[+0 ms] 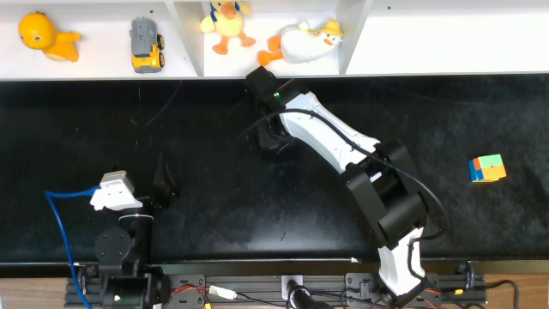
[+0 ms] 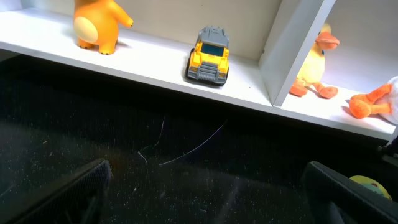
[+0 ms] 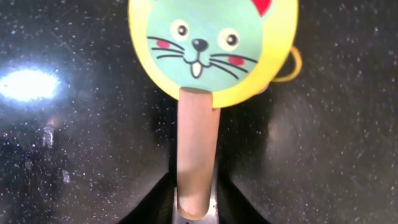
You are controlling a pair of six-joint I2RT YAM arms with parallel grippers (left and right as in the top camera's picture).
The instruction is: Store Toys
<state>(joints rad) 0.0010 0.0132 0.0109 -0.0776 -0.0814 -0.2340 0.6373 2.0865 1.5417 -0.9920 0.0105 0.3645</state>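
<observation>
The right gripper is closing on the wooden handle of the cat-face toy. The disc appears to rest on the black mat, near the white shelf. The left gripper is held spread, facing the yellow truck. A coloured cube is located well apart, on the mat's right side.

Clad in smooth white shell along the right arm, black at the joints, with a black cable looped alongside and a green light near the wrist; mostly black on the left arm, white-capped, trailing a blue cable
</observation>
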